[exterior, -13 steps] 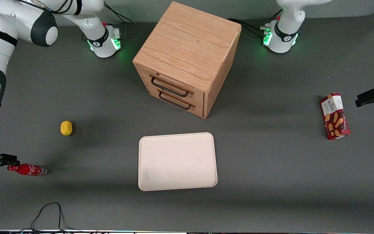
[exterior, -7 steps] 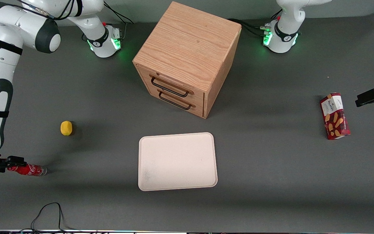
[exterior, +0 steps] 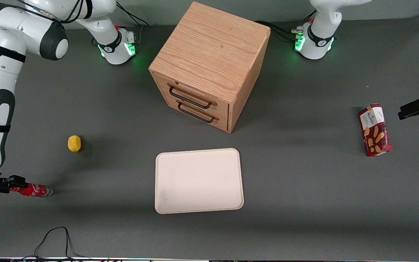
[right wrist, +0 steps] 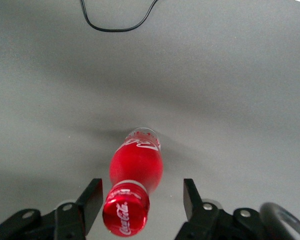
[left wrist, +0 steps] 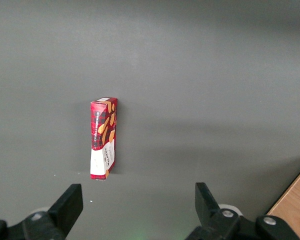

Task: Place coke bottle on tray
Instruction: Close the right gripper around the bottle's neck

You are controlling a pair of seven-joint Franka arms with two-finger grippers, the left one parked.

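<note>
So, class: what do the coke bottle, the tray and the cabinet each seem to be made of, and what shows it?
Coke bottle: probably glossy plastic, with a sheen on the red body and a clear base. It stands on the table between the open end effector fingers.
Tray: matte cream, likely plastic, with a smooth moulded rim.
Cabinet: wood or wood veneer with visible grain, and dark metal-looking handles.

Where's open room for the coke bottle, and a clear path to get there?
The tray is bare all over. Table between coke bottle and tray is open; lemon sits farther from the camera. The tool straddles the bottle's cap, open. Drawer cabinet crowds only the tray's farther edge.
</note>
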